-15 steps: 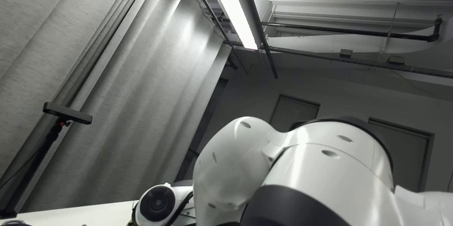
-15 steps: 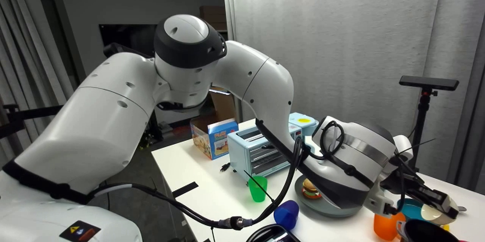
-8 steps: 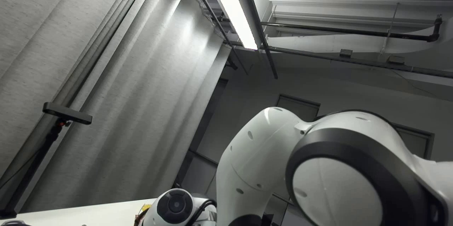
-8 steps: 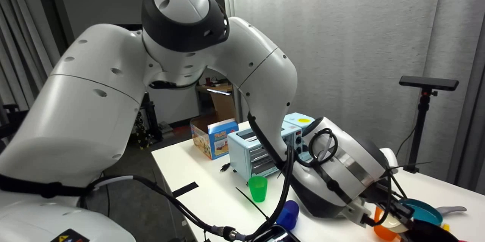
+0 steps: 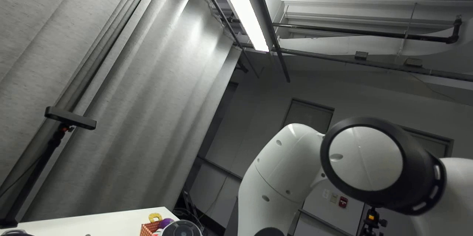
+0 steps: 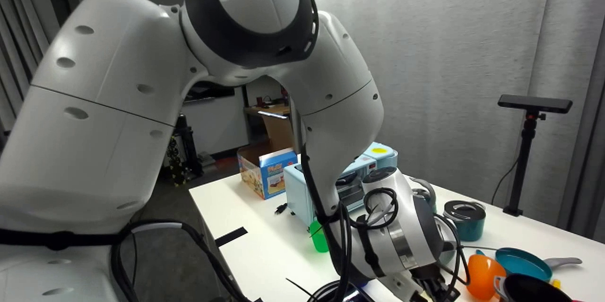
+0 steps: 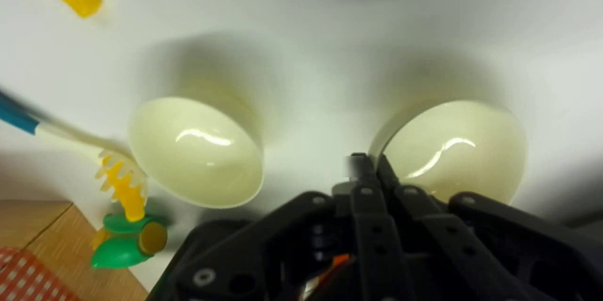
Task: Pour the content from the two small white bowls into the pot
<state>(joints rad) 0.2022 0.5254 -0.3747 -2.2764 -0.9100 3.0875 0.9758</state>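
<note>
The gripper (image 7: 374, 164) was pressed together on the rim of the held bowl (image 7: 464, 150), the bowl's wall being pinched between its fingertips. In the wrist view the mouth of this bowl was turned toward the viewer; whether its base touched the table (image 6: 255, 226) could not be told. The free bowl (image 7: 195, 150) was seen across the fingers from it, apart from the gripper and likewise with its pale inside exposed. Near the free bowl was shown the toothed spoon (image 7: 70, 141), with the yellow piece (image 7: 127, 192) at its head; below these were seen the green object (image 7: 120, 251) and the checked cloth (image 7: 33, 277).

In an exterior view the pot (image 6: 534, 288), dark inside, was cut off by the lower edge. It was set apart from the gripper, the orange object (image 6: 483, 276) being seen between them. The pan (image 6: 522, 264) was placed just beyond the pot, and the lidded pot (image 6: 468, 224) farther back. The green cup (image 6: 319, 239) was partly covered by the arm (image 6: 342, 113), in front of the oven (image 6: 295, 193); the box (image 6: 276, 181) was placed beside the oven. The stand camera (image 6: 534, 103) was shown in both exterior views.
</note>
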